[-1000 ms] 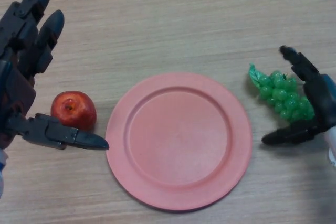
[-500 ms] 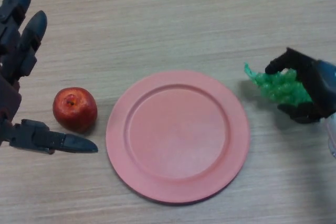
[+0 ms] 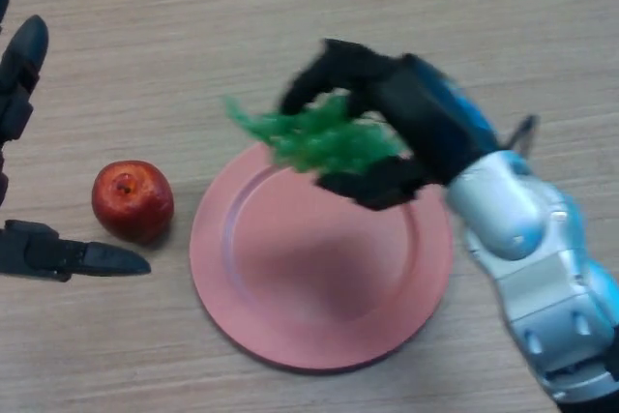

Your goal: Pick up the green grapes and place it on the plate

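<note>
My right hand [image 3: 406, 113] is shut on the green grapes [image 3: 314, 139] and holds the bunch in the air over the far edge of the pink plate [image 3: 290, 287]. Its fingers curl over the top of the bunch and the thumb presses from below. The plate lies flat on the wooden table at the middle. My left hand [image 3: 24, 113] is open at the left edge of the view, its fingers straight and its thumb stretched out below the apple.
A red apple [image 3: 132, 200] sits on the table just left of the plate, between the fingers and thumb of my left hand without touching them. My right forearm [image 3: 527, 258] is over the table to the right of the plate.
My right hand closed on the grapes at the right of the plate, lifted them and carried them left over the plate's far edge. My left hand drifted slightly left.
</note>
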